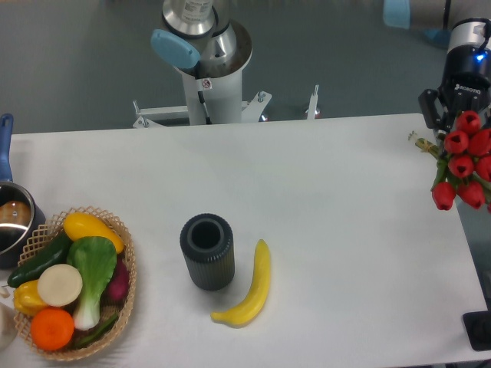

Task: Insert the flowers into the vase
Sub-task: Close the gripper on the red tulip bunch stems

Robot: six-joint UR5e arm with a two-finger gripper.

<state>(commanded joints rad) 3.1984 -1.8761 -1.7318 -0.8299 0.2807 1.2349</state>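
banana (252, 290) near; flowers (462, 159) edge-cropped

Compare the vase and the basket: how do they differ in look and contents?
The vase is a dark, ribbed cylinder standing upright near the table's middle; the basket is pale, woven and shallow, at the left edge. The vase's mouth shows nothing inside; the basket is heaped with vegetables and fruit. Both rest on the white table.

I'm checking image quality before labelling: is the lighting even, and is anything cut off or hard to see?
Fixed camera: soft, even light with faint shadows beside the vase and banana; no strong glare on the table; the flowers and gripper are cropped at the right edge, so the jaws can't be judged.
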